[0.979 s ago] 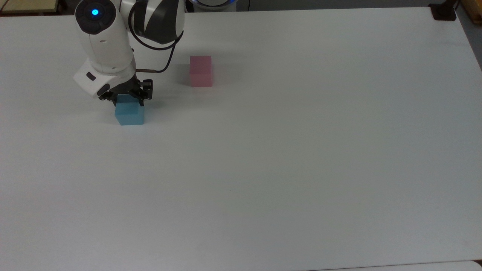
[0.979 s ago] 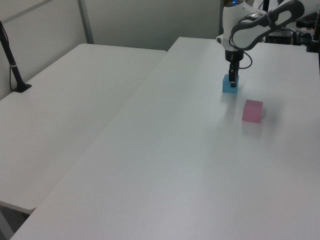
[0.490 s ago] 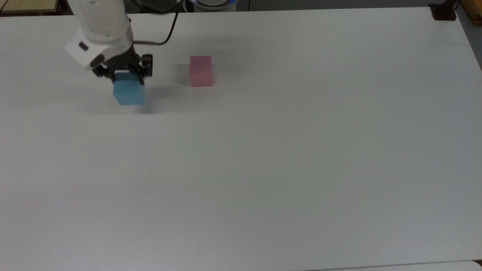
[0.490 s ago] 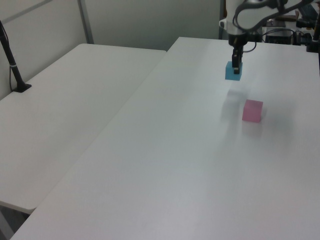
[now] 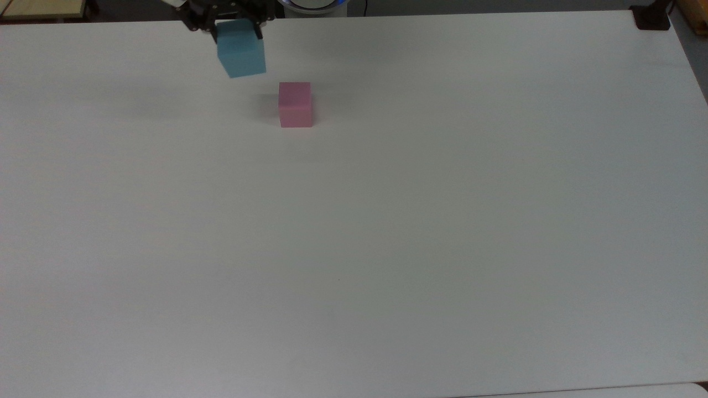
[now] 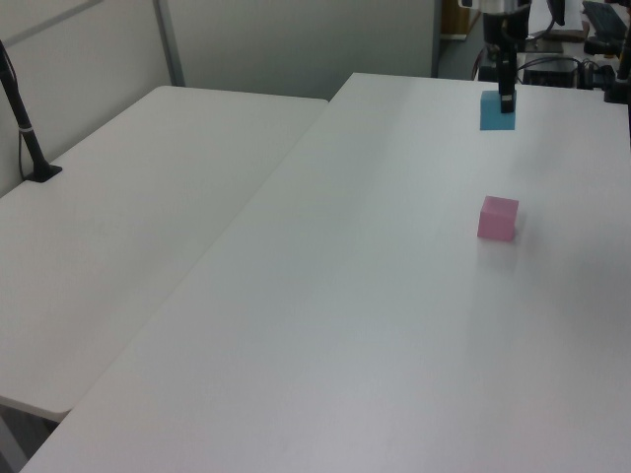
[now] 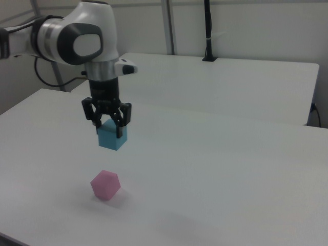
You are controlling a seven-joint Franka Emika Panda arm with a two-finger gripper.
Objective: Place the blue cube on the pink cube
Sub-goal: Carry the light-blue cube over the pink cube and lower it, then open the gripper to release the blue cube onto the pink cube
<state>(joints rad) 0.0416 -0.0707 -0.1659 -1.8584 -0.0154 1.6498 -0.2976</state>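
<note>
White matte bench [image 5: 442, 221] carries your small pale pink matte cube [image 5: 295, 104]. Your black two-finger pincer [image 7: 108, 124] grips the small sky-blue matte cube [image 7: 113, 135] aloft, mid-carry; next you must centre it over pink, then lower.

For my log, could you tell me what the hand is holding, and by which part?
The hand holds the blue cube by its upper part, fingers on opposite sides, lifted clear of the table.
</note>
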